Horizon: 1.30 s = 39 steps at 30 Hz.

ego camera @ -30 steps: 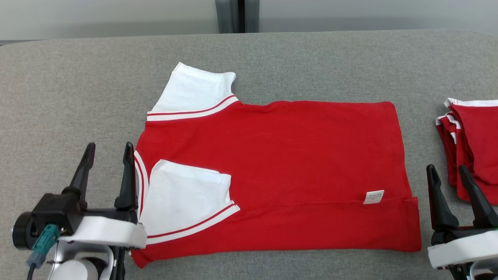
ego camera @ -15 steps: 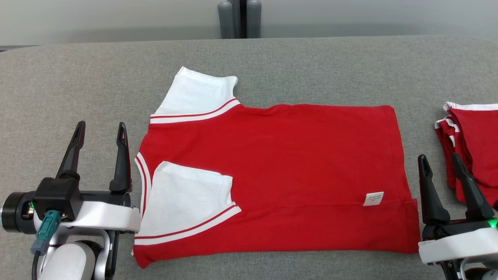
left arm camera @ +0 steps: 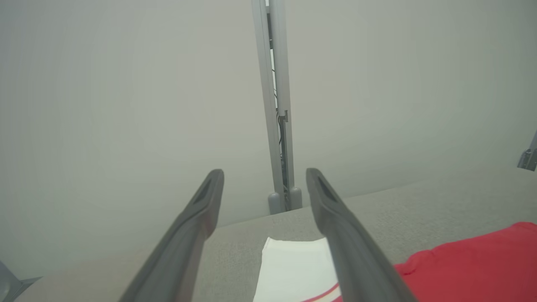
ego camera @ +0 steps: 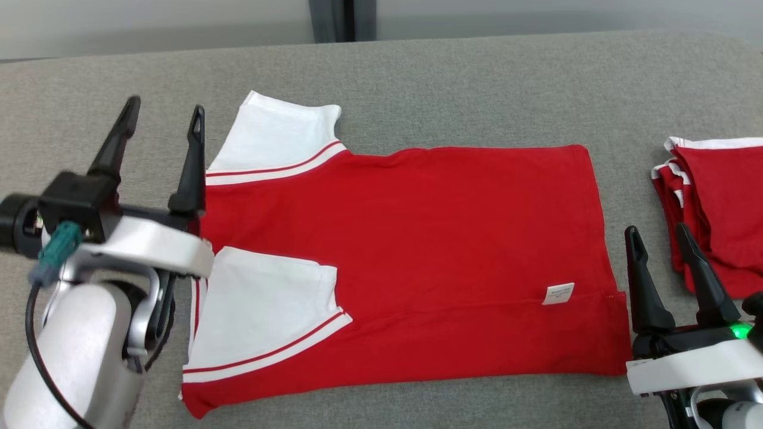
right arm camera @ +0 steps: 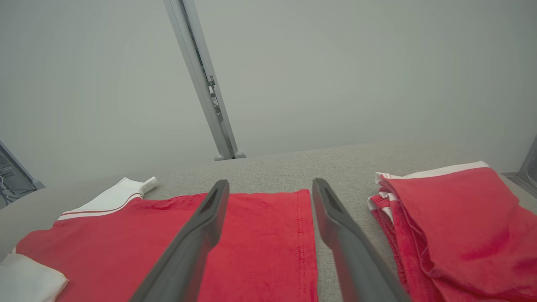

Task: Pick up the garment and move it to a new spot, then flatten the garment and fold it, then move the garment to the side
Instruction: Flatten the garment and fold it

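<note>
The garment (ego camera: 429, 238), a red jersey with white sleeves and striped trim, lies flat on the grey table, near edge folded up, near sleeve (ego camera: 262, 310) folded onto the body, small white label (ego camera: 558, 294) showing. Its far sleeve (ego camera: 280, 134) sticks out at the back left. My left gripper (ego camera: 164, 113) hovers open beside that far sleeve, nothing between its fingers; the left wrist view shows the sleeve (left arm camera: 293, 268) below the fingers. My right gripper (ego camera: 656, 235) stands open just off the garment's right hem (right arm camera: 306, 247), empty.
A pile of folded red garments with white trim (ego camera: 715, 208) lies at the table's right edge, close beside my right gripper, also in the right wrist view (right arm camera: 453, 222). Bare grey table (ego camera: 447, 83) stretches behind the garment. A grey post (ego camera: 331, 18) stands beyond the far edge.
My left gripper has risen and moved forward from the near sleeve to beside the far sleeve. The right gripper has stayed near the hem. The head camera shifted slightly.
</note>
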Tool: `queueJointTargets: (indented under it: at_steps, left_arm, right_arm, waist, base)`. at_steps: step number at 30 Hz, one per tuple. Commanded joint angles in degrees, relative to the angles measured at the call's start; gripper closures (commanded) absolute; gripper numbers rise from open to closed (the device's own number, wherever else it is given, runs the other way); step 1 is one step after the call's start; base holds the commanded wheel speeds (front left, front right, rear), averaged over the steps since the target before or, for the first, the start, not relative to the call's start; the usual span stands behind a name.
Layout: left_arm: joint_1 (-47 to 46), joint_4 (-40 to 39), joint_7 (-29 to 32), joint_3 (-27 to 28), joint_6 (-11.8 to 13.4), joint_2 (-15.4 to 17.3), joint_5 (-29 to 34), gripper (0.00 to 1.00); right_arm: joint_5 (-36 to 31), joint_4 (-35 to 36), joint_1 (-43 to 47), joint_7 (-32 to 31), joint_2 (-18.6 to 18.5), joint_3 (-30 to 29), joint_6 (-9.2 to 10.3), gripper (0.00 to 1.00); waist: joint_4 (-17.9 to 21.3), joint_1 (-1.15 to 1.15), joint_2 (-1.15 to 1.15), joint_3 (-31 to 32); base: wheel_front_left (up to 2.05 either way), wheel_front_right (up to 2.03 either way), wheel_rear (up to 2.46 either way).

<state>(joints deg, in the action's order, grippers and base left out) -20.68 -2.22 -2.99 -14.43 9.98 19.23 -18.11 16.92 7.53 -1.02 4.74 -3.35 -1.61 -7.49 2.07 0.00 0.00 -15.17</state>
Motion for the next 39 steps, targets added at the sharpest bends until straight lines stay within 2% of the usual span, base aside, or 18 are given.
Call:
queueJointTargets:
  at_steps: [1, 5, 8, 11, 17, 26, 27, 28, 29, 30, 35, 39]
  left_arm:
    - [-2.8, 1.3, 0.7, -0.2, -0.9, 0.5, -0.4, 0.00]
    - [-11.4, 7.8, 4.9, -1.3, -5.0, 1.6, -1.5, 0.00]
    - [-18.2, 16.7, 9.8, -2.1, -9.6, 3.6, -3.2, 0.00]
    - [-22.2, 23.1, 14.6, -2.4, -12.1, 5.1, -4.6, 0.00]
    - [-27.4, 32.0, 21.7, -1.9, -14.8, 8.5, -7.0, 0.00]
    - [-31.9, 37.0, 23.2, -2.8, -16.4, 10.4, -8.3, 0.00]
    - [-32.1, 37.5, 23.4, -2.9, -16.6, 10.3, -8.8, 0.13]
    - [-32.1, 37.5, 23.4, -2.9, -16.6, 10.3, -8.8, 0.13]
    - [-32.3, 38.0, 23.4, -3.1, -16.6, 10.3, -8.9, 0.45]
    - [-32.6, 38.4, 23.3, -3.3, -16.7, 10.2, -9.1, 1.00]
    - [-33.7, 39.4, 21.8, -4.0, -16.9, 9.9, -9.2, 1.00]
    - [-34.6, 39.6, 20.5, -4.4, -17.0, 9.7, -9.1, 1.00]
  right_arm:
    - [0.3, -0.2, -1.1, 0.7, 0.0, 0.1, -0.02, 0.00]
    - [1.0, -1.3, -2.5, 1.5, 0.1, 2.0, -0.02, 0.00]
    - [2.3, -3.0, -4.3, 3.2, 0.2, 3.7, -0.02, 0.00]
    - [3.4, -4.8, -5.4, 4.7, 0.3, 5.0, -0.02, 0.00]
    - [5.1, -8.4, -7.5, 7.4, 0.3, 6.7, -0.02, 0.00]
    - [6.3, -11.8, -9.8, 9.5, 0.3, 8.4, -0.02, 0.00]
    - [6.4, -12.1, -10.1, 9.7, 0.3, 8.5, -0.02, 0.00]
    - [6.4, -12.1, -10.1, 9.7, 0.3, 8.5, -0.02, 0.00]
    - [6.4, -12.3, -10.3, 9.6, 0.3, 8.6, -0.02, 0.00]
    - [6.5, -12.5, -10.5, 9.7, 0.3, 8.6, -0.02, 0.00]
    - [7.0, -13.2, -12.3, 9.9, -0.1, 8.2, -0.02, 0.00]
    - [8.4, -15.0, -17.4, 9.2, -1.9, 7.7, -0.02, 0.00]
  waist:
    - [1.3, 0.00, 0.00, -1.3]
    - [4.4, 0.00, 0.00, -4.2]
    - [7.8, 0.00, 0.00, -7.5]
    - [9.9, 0.00, 0.00, -10.1]
    - [12.8, 0.00, 0.00, -13.6]
    - [14.1, 0.00, 0.00, -15.7]
    - [14.2, 0.00, 0.00, -15.8]
    - [14.2, 0.00, 0.00, -15.8]
    - [14.2, 0.00, 0.00, -15.9]
    - [14.2, 0.00, 0.00, -15.9]
    - [13.9, 0.00, 0.00, -16.0]
    - [13.4, 0.00, 0.00, -16.2]
  base:
    - [0.00, 0.00, 0.00]
    - [0.00, 0.00, 0.00]
    - [0.00, 0.00, 0.00]
    - [0.00, 0.00, 0.00]
    - [0.00, 0.00, 0.00]
    - [0.00, 0.00, 0.00]
    - [0.00, 0.00, 0.00]
    - [0.00, 0.00, 0.00]
    - [0.00, 0.00, 0.00]
    - [0.00, 0.00, 0.00]
    - [0.00, 0.00, 0.00]
    - [0.00, 0.00, 0.00]
